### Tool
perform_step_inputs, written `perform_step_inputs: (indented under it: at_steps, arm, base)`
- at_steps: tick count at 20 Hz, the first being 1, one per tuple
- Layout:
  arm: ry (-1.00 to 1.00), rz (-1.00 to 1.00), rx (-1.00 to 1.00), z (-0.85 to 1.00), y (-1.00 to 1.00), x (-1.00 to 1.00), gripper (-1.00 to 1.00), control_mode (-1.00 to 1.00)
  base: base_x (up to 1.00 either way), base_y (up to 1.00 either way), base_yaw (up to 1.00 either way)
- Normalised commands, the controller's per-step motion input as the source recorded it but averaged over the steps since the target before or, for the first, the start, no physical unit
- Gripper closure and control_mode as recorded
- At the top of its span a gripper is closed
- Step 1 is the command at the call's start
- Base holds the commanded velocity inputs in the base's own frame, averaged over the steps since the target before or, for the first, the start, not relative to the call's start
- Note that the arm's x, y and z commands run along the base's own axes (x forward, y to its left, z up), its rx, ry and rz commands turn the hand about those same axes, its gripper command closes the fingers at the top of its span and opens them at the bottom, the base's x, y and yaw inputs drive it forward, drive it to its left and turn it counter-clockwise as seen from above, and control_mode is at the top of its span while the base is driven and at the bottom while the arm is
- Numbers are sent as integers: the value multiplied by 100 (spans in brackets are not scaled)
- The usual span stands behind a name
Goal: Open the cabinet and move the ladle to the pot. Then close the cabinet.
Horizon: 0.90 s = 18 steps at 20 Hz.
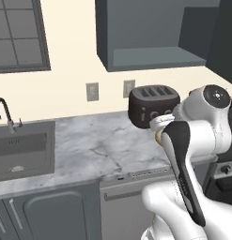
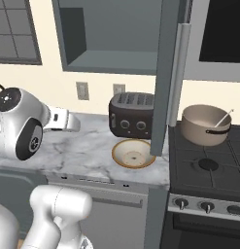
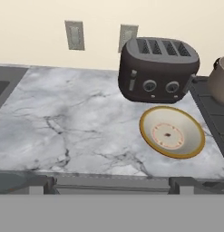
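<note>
We are looking at the dark slate-grey wall cabinet (image 2: 111,34), whose recessed-panel door (image 2: 166,73) with its long silver bar handle (image 2: 178,73) is standing swung out over the counter's right end, its shelf looking bare. Below it the grey-veined marble counter (image 2: 82,146) is offering broad open room to the left, while the right end is crowded by the black four-slot toaster (image 2: 132,115) and, just in front of it, the shallow tan yellow-rimmed bowl (image 2: 133,153). On the black stove (image 2: 209,170) the round beige-tan pot (image 2: 206,124) is already holding the slim silver-white ladle (image 2: 222,118), its handle leaning out over the rim, so we judge only the closing remains. Our gripper (image 2: 75,124) is hanging over the counter with its jaws spread fully and nothing in them. The risk we are seeing is reaching for the door edge and clipping the toaster, or swinging the elbow toward the pot and ladle handle.
</note>
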Motion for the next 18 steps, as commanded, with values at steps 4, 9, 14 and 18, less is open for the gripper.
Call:
perform_step_inputs:
  at_steps: [4, 9, 14, 18]
  arm:
    - [-18, 4, 0, 2, -14, -62, -100, -100]
    - [-18, 9, 0, 9, -18, -56, -100, -100]
    - [-19, 8, 0, 13, -17, -40, -100, -100]
    - [-12, 3, 0, 21, -17, -47, -100, -100]
  base:
    - [0, 0, 0]
    - [0, 0, 0]
    - [0, 0, 0]
    - [0, 0, 0]
